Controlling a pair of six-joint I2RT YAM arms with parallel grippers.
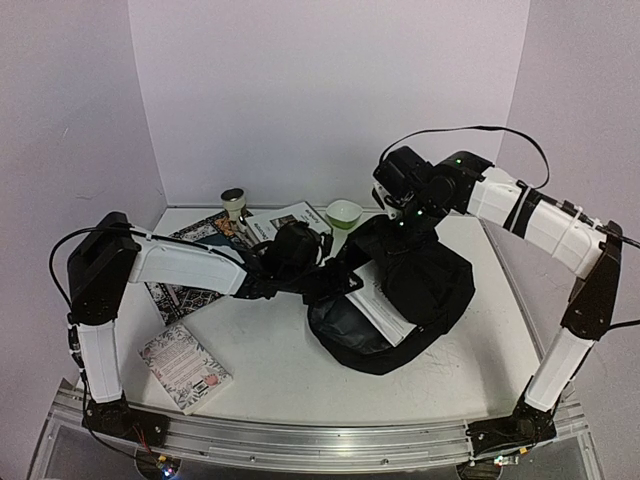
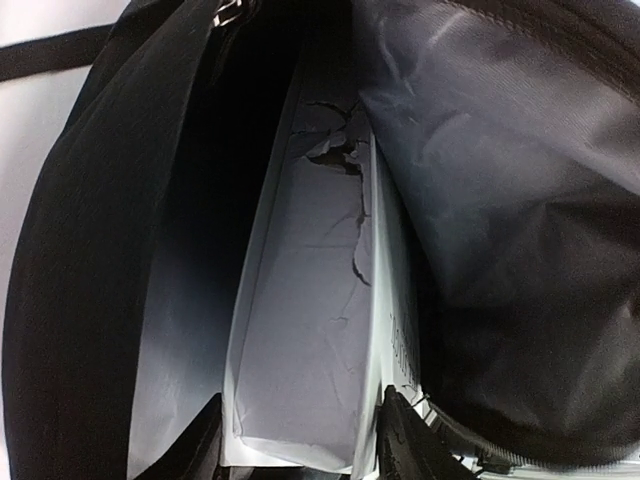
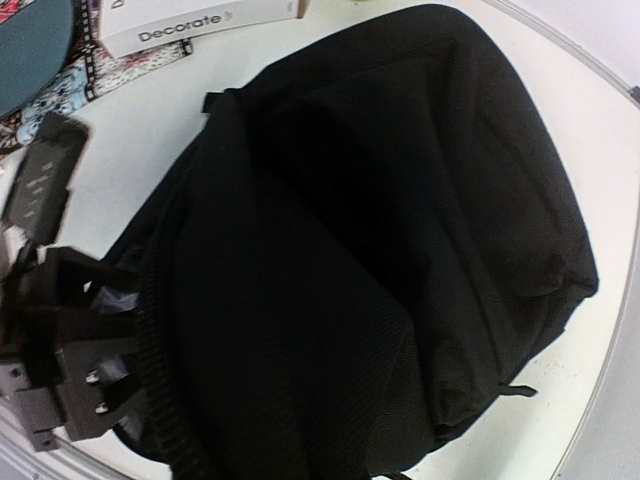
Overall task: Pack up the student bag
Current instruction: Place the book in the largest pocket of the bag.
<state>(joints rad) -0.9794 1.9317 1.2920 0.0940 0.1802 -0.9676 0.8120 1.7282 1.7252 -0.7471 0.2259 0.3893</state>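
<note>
As the bag (image 3: pixel 400 250) gapes, a book (image 3: pixel 190 22) reads "Decorate".

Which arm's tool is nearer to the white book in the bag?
Left. The left tool reaches into the bag, its fingers on either side of the book. The right tool is up at the bag's raised far edge, away from the book.
</note>
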